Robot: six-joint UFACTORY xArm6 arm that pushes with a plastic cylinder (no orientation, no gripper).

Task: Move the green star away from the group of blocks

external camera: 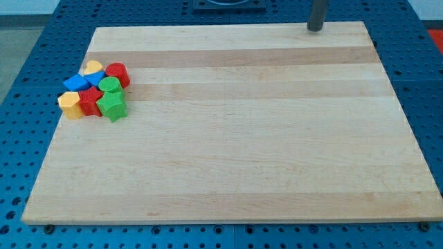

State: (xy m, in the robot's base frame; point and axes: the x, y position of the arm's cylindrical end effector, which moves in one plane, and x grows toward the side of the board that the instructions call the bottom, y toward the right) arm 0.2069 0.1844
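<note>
The green star lies at the lower right of a tight cluster of blocks at the view's left side of the wooden board. It touches a green round block above it and a red star-like block to its left. My tip is at the board's top edge, toward the view's right, far from the cluster and touching no block.
The cluster also holds a red cylinder, a yellow heart-like block, a blue block, another blue block and a yellow block. A blue perforated table surrounds the board.
</note>
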